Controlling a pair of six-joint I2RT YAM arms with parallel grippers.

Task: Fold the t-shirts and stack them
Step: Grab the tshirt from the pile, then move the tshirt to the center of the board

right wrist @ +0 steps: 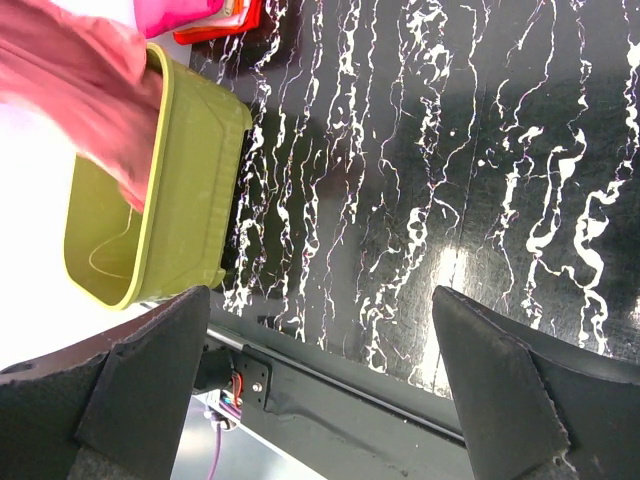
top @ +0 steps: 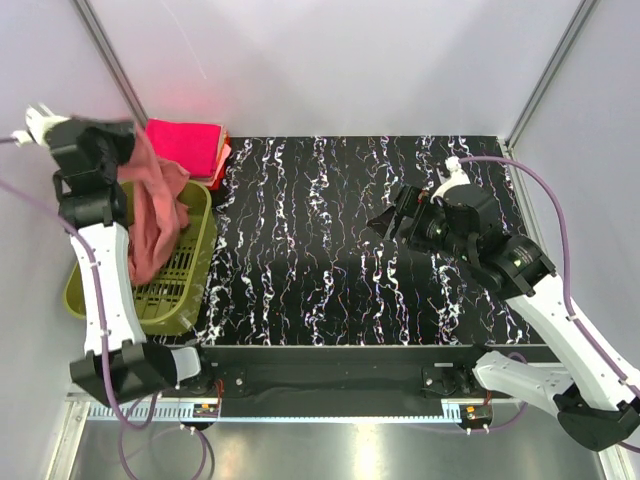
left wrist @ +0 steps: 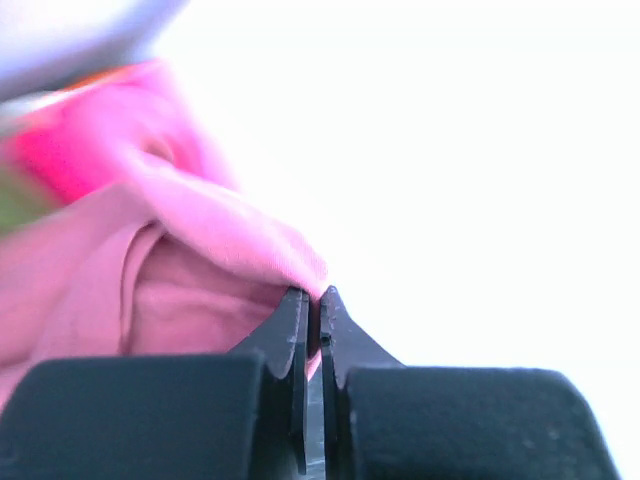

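Note:
A salmon-coral t-shirt hangs from my left gripper above the olive-green basket, its lower part draped into the basket. In the left wrist view the gripper is shut on a fold of this shirt. The shirt also shows in the right wrist view. Folded magenta-pink t-shirts lie stacked at the table's back left corner, also in the right wrist view. My right gripper is open and empty above the table's right half; its fingers spread wide.
The black marbled table runs between the arms. The basket stands at the table's left edge. Grey walls and slanted metal posts close in the back and sides. A red-orange item lies under the folded stack.

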